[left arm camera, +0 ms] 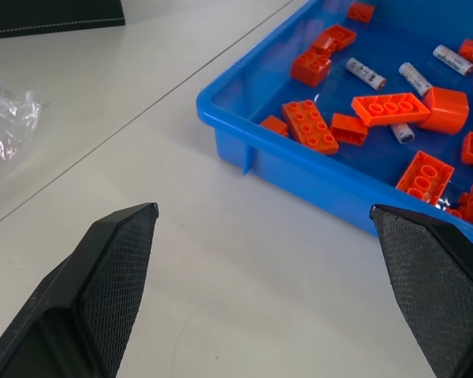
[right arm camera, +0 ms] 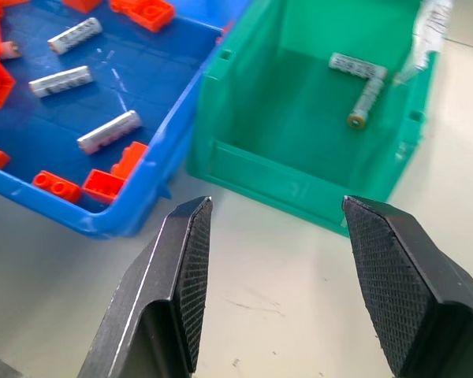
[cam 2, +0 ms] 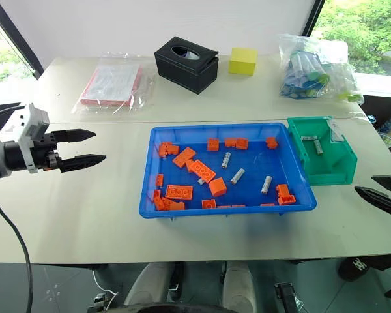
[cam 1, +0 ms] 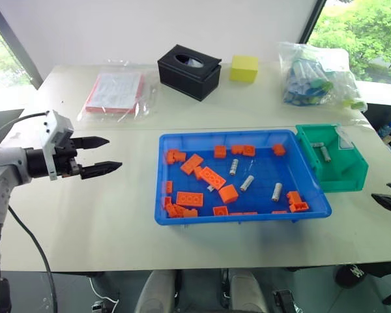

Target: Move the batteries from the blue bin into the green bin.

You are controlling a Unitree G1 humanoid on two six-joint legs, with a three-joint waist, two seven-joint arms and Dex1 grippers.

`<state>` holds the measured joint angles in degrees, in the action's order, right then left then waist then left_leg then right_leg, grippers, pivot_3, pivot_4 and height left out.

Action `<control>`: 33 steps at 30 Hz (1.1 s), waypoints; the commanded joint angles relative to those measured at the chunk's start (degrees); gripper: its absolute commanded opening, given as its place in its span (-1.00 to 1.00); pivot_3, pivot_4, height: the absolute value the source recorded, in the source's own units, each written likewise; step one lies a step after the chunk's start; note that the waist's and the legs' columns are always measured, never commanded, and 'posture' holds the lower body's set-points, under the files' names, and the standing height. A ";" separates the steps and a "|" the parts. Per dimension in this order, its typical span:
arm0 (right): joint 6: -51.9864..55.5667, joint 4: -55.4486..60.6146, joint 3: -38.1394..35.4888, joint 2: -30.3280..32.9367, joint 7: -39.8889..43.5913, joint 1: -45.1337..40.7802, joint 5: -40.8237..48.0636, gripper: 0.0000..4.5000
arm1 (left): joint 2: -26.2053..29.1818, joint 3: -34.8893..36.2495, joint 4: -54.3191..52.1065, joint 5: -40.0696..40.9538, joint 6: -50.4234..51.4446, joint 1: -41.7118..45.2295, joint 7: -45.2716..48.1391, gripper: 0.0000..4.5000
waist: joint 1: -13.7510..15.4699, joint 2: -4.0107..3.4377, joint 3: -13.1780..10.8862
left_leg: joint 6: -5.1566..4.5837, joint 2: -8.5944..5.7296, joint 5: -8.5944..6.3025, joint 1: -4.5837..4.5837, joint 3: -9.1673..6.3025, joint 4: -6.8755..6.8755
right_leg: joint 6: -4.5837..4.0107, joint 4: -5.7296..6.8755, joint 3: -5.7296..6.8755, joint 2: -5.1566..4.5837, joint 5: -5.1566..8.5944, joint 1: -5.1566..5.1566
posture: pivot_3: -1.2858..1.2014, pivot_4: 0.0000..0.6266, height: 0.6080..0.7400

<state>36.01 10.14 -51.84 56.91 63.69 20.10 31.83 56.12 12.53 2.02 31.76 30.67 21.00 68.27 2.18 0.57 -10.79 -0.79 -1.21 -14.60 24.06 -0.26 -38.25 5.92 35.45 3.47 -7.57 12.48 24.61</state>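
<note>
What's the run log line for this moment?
green bin: two batteries | blue bin: batteries left among bricks | left gripper: open | right gripper: open

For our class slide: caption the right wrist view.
Open right gripper faces green bin holding two batteries, beside blue bin.

We see the left gripper held out level on its arm, fingers spread, nothing between them. Right gripper sits low at the right edge, pointed slightly down, fingers apart too, empty.
</note>
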 commanded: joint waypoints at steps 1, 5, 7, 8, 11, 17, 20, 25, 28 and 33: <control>0.18 1.54 -1.10 -0.13 -0.17 -0.08 0.66 0.19 | 0.65 1.14 -1.42 0.52 -0.08 0.92 0.46 1.00 | 0.00 0.00 0.00 | 0.00 0.00 0.00 0.00 0.00 0.00 | 0.00 0.00 0.00 0.00 0.00 0.00 | 0.03 -0.52 0.28; 0.28 1.69 -1.16 -0.01 -0.17 -0.09 0.52 0.19 | 0.41 1.25 -1.62 0.65 0.44 0.99 0.06 1.00 | 0.00 0.00 0.00 | 0.00 0.00 0.00 0.00 0.00 0.00 | 0.00 0.00 0.00 0.00 0.00 0.00 | 0.03 -0.52 0.28; 0.42 1.83 -0.99 0.11 -0.35 -0.31 0.52 0.19 | 0.29 1.16 -1.59 0.56 0.37 1.08 -0.05 1.00 | 0.01 0.00 0.00 | 0.00 0.00 0.00 0.00 0.00 0.00 | 0.00 0.00 0.00 0.00 0.00 -0.01 | 0.03 -0.52 0.28; 0.47 1.96 -0.92 0.13 -0.44 -0.37 0.52 0.19 | 0.27 1.14 -1.56 0.52 0.32 1.06 -0.06 1.00 | 0.00 0.00 0.00 | 0.00 0.00 0.00 -0.01 0.00 0.00 | 0.00 0.00 0.00 0.00 0.00 -0.01 | 0.03 -0.52 0.28; 0.38 2.09 -0.54 0.36 -0.57 -0.72 0.40 0.19 | 0.21 1.01 -1.54 0.43 0.17 1.06 -0.02 1.00 | 0.00 0.00 0.00 | 0.00 0.00 0.00 -0.02 0.00 0.00 | 0.00 0.00 0.00 0.00 0.00 -0.03 | 0.03 -0.52 0.28; 0.02 1.38 0.42 1.83 -0.42 -2.46 -0.12 0.19 | 0.03 1.12 -2.77 0.73 0.27 0.66 -0.23 1.00 | -0.05 0.00 0.00 | 0.00 0.00 0.00 -0.03 0.00 0.00 | 0.00 0.00 0.00 0.00 0.00 -0.03 | 0.03 -0.52 0.28; 0.18 0.40 1.86 3.57 -0.65 -4.67 -0.52 0.19 | -0.22 1.46 -4.99 2.00 1.26 0.12 -0.15 1.00 | -0.05 0.00 0.00 | 0.00 0.00 0.00 -0.04 0.01 -0.02 | -0.01 0.01 -0.01 0.00 -0.01 -0.04 | 0.03 -0.52 0.28; 3.86 1.42 4.60 6.48 -1.85 -9.51 1.24 0.61 | 0.87 1.44 -7.67 3.69 3.41 -1.62 1.62 1.00 | -0.09 -0.01 0.00 | 0.00 0.00 0.00 -0.07 0.03 -0.03 | -0.02 0.03 -0.04 0.00 -0.02 -0.04 | 0.03 -0.52 0.28; 4.68 4.37 8.58 6.93 -4.01 -12.94 1.41 0.99 | 1.63 1.16 -7.85 4.50 4.68 -0.75 2.77 1.00 | -0.05 0.00 0.00 | 0.00 0.01 0.00 -0.06 0.01 -0.03 | -0.03 0.05 -0.03 0.02 -0.02 -0.04 | 0.03 -0.52 0.28; 14.98 12.16 22.06 4.86 -14.29 -28.68 7.71 0.99 | 1.88 0.21 -9.49 5.14 4.65 2.04 3.87 1.00 | -0.38 -0.02 -0.03 | 0.02 0.03 0.01 -0.10 0.04 -0.10 | -0.10 0.10 -0.03 0.00 -0.06 -0.03 | 0.03 -0.52 0.28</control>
<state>47.59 18.36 -32.89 62.21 53.11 -4.85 36.49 56.97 12.01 -5.36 35.56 34.86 21.55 71.20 1.80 0.55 -10.82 -0.76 -1.16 -14.57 23.98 -0.22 -38.35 5.79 35.55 3.44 -7.57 12.40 24.61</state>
